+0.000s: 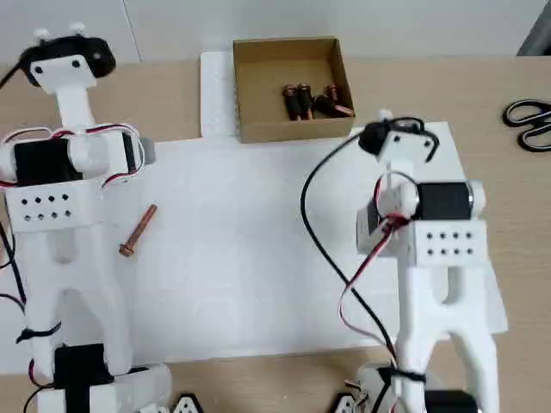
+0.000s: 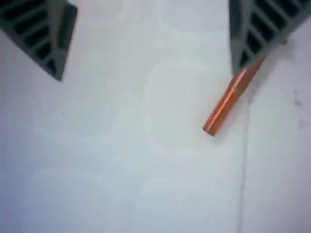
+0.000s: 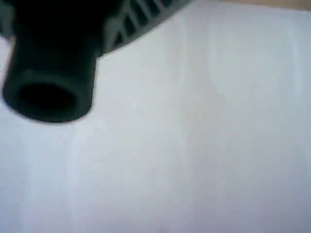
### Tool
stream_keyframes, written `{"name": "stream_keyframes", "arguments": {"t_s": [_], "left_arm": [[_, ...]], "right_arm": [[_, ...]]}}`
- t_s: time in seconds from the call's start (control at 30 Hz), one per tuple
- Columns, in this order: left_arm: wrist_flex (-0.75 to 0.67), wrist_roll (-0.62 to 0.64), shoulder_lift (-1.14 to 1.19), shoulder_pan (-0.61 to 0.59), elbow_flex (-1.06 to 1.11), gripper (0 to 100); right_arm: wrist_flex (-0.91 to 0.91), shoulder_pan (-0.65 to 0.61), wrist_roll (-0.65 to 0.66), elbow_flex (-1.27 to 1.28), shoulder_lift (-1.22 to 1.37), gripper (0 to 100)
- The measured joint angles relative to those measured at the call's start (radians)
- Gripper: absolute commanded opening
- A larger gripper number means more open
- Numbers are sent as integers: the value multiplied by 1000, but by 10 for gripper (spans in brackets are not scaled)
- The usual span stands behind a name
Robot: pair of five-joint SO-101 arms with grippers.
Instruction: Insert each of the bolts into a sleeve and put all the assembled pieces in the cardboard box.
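We see one loose copper bolt [image 1: 139, 229] lying flat on the white sheet [image 1: 250, 275] that covers the middle of the table [image 1: 164, 90]. It lies close to the sheet's left edge, beside the left arm. It is slanted, with its head toward the sheet's near edge and its plain end toward the far edge.

In the left wrist view the left gripper [image 2: 148, 70] hangs above the sheet with its fingers [image 2: 41, 29] spread wide and nothing between them. The bolt [image 2: 228, 104] lies to the side of that gap. One end runs under the outline of one finger, and we cannot tell whether that finger touches it.

In the right wrist view the right gripper [image 3: 97, 29] is pinching a black sleeve [image 3: 48, 85]. The sleeve's open round mouth faces the camera, and a ribbed grey finger [image 3: 141, 14] lies along its side. The sleeve hangs clear of the sheet, which lies pale and bare below it. In the high view the right arm stands over the sheet's far right corner.

The cardboard box [image 1: 243, 86] stands open at the middle of the sheet's far edge, between the two arms. Inside it, toward its right wall, lies a small cluster of assembled pieces [image 1: 314, 101], copper bolts seated in dark sleeves. They lie close together, and we cannot count them with certainty.

A pair of scissors [image 1: 529, 120] rests at the table's right edge, well apart from the sheet and the box.
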Motion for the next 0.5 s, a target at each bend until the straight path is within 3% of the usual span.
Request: {"name": "stream_keyframes", "arguments": {"t_s": [0.2, 0.5], "left_arm": [[3, 199, 26, -8, 64, 14], [3, 453, 26, -6, 210, 6]], "right_arm": [[2, -3, 0, 112, -92, 2], [2, -3, 0, 118, -101, 2]]}}
